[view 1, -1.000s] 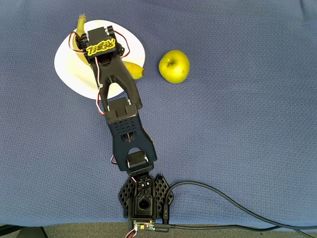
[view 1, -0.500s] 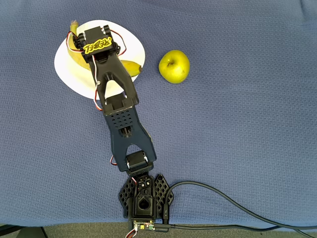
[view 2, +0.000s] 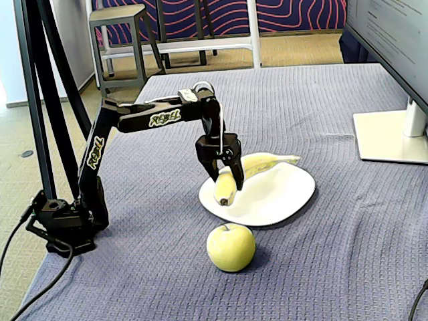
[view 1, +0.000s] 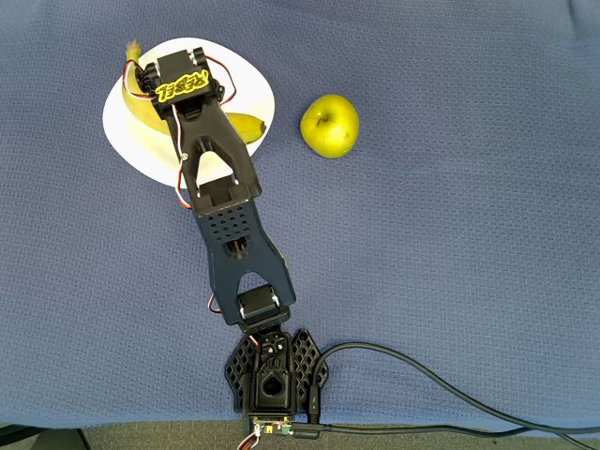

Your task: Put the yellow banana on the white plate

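Yellow against glossy white, the yellow banana (view 2: 246, 172) is over the white plate (view 2: 281, 198), clamped near its middle by the black gripper (view 2: 221, 168), whose two fingers close around the fruit from above. In the fixed view the banana's blunt end tilts down toward the plate's near-left rim while its thin stem end points away across the plate; whether the low end touches the plate I cannot tell. In the overhead view the banana (view 1: 246, 126) shows on either side of the gripper (view 1: 165, 89), its stem poking just past the plate's (view 1: 127, 131) upper-left rim. Yellow lettering marks the arm (view 2: 155, 119) on its upper link and lower link, and also the wrist in the overhead view, but the words cannot be read. A yellow-green apple (view 1: 329, 125) sits on the blue woven tablecloth (view 1: 450, 206) just beside the plate, apart from it. A monitor's white base (view 2: 391, 136) stands on the cloth beyond the plate.
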